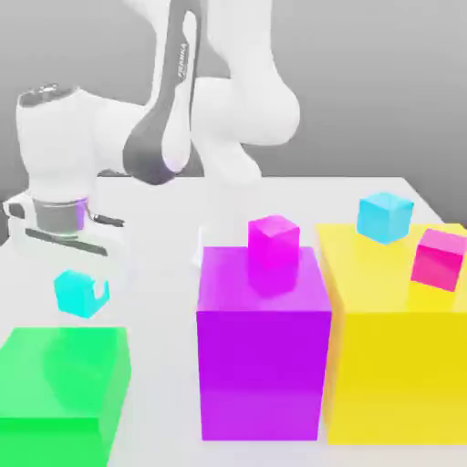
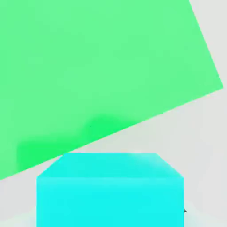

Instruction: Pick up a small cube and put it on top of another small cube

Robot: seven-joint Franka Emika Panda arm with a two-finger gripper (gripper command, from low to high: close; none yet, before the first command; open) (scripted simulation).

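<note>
We see the gripper (image 1: 84,285) at the exterior view's left, pointing down, clamped on a small cyan cube (image 1: 80,294). That cube hangs in the air just above the big green block (image 1: 64,383), not touching it as far as we can tell. In the hand view the cyan cube (image 2: 110,188) sits right under the camera with the green block's top (image 2: 88,66) below it and a strip of white table (image 2: 186,128) beside.

The relation that matters: any possible target lies toward the exterior view's right of the gripper. A magenta cube (image 1: 274,242) rests on the purple block (image 1: 263,342), nearest to the held cube. Farther right, a second cyan cube (image 1: 384,217) and a pink cube (image 1: 440,258) sit on the yellow block (image 1: 397,337), well apart from the gripper.

We judge the pick done and the carry ahead. We cannot tell which cube is meant as the base; the magenta one is the shortest trip. All three tops stand at or above the held cube's level, so we reckon a lift comes first, then a sideways move, then a lowering square onto the chosen top.
</note>
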